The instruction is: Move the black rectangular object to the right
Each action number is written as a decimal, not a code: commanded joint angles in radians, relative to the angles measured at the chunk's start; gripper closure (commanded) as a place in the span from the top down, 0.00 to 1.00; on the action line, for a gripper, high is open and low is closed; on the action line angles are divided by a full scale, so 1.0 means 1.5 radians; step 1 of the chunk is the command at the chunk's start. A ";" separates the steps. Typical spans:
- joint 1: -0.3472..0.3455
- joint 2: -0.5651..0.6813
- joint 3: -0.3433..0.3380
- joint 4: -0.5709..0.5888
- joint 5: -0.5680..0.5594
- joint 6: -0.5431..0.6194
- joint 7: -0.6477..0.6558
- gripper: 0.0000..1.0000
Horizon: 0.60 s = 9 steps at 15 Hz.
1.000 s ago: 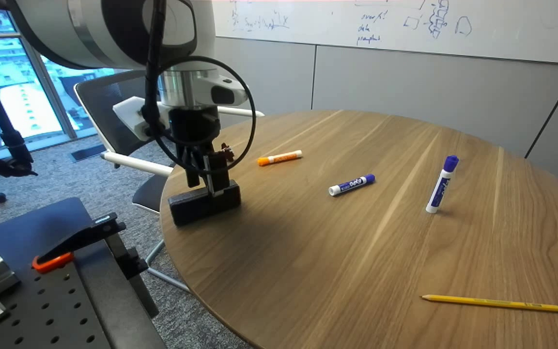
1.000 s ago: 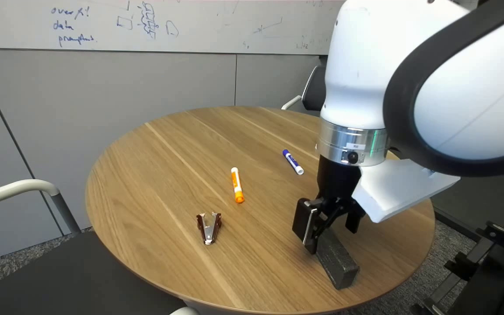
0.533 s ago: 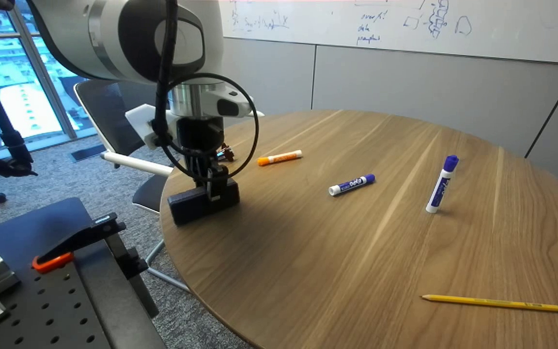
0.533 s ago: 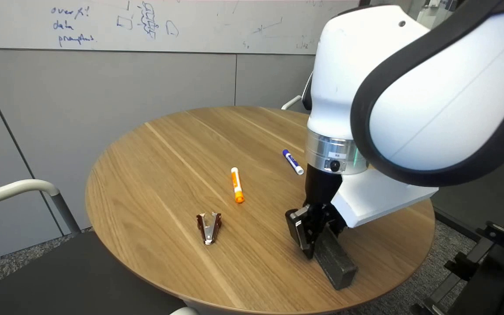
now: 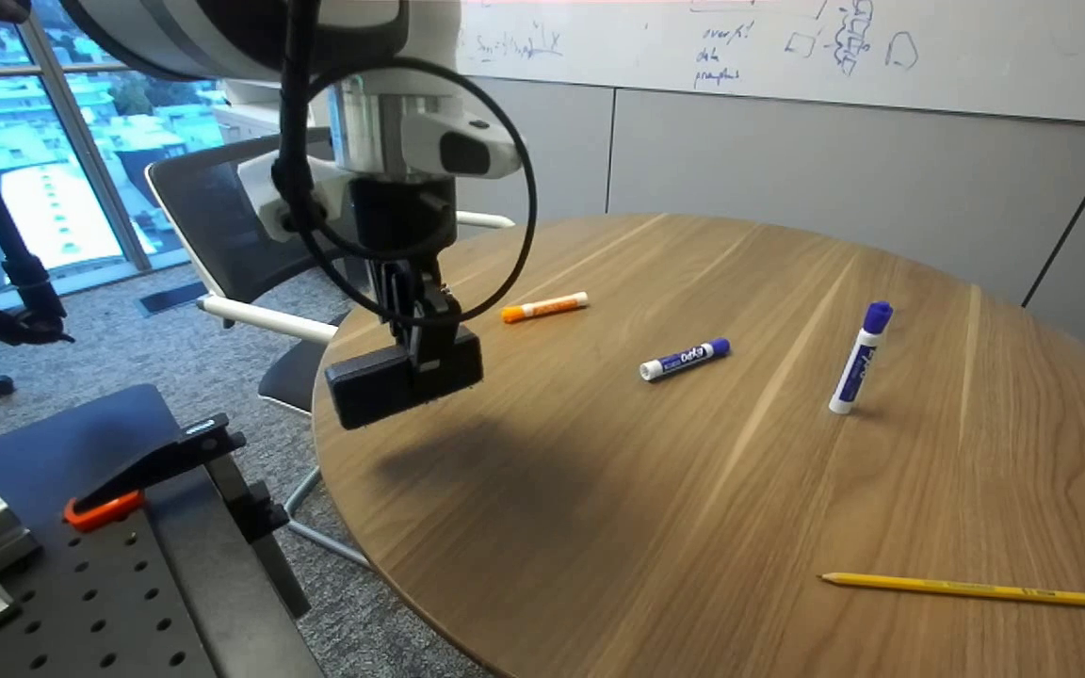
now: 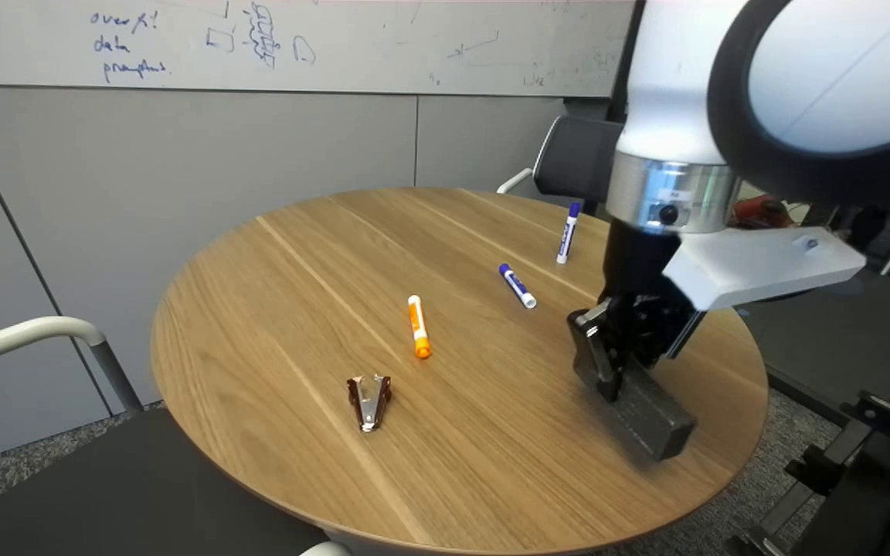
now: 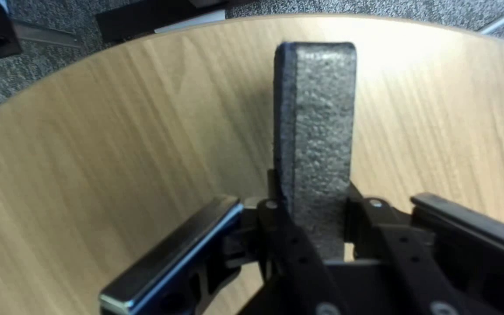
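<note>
The black rectangular object [image 5: 368, 388] hangs a little above the round wooden table [image 5: 655, 527], its shadow apart from it on the wood. In an exterior view, the black rectangular object [image 6: 657, 417] extends from the gripper [image 6: 621, 371] toward the near side. My gripper [image 7: 313, 201] is shut on the block, one finger against each long side. The wrist view shows the far part of the block [image 7: 324, 118] reaching out beyond the fingers; its other end is hidden behind the gripper. In an exterior view the gripper [image 5: 423, 350] grasps it from above.
An orange marker [image 5: 544, 307] and a blue marker [image 5: 684, 360] lie on the table. Another blue marker [image 5: 860, 358] stands on end. A pencil [image 5: 966, 589] lies near the front, and a staple remover [image 6: 369, 405] is near the edge. A chair [image 6: 128, 486] stands close by.
The arm went down and the jaws closed on the block. Since then the gripper has risen with it, lifting it off the table and shifting it slightly right in both exterior views.
</note>
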<state>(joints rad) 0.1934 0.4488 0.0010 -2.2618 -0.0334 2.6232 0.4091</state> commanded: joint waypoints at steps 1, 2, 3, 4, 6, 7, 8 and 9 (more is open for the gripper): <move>-0.045 -0.062 -0.044 -0.024 0.006 -0.030 -0.018 0.07; -0.058 -0.063 -0.059 -0.016 0.003 -0.033 -0.014 0.07; -0.074 -0.050 -0.075 0.013 0.003 -0.044 -0.010 0.07; -0.087 -0.045 -0.086 0.027 0.004 -0.049 -0.009 0.07; -0.117 -0.004 -0.100 0.102 0.014 -0.084 -0.015 0.07; -0.127 0.020 -0.104 0.146 0.016 -0.102 -0.011 0.07; -0.135 0.043 -0.105 0.178 0.019 -0.110 -0.009 0.07; -0.140 0.062 -0.103 0.205 0.021 -0.116 -0.007 0.07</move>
<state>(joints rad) -0.0008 0.4320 -0.1539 -2.1137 -0.0324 2.5100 0.3976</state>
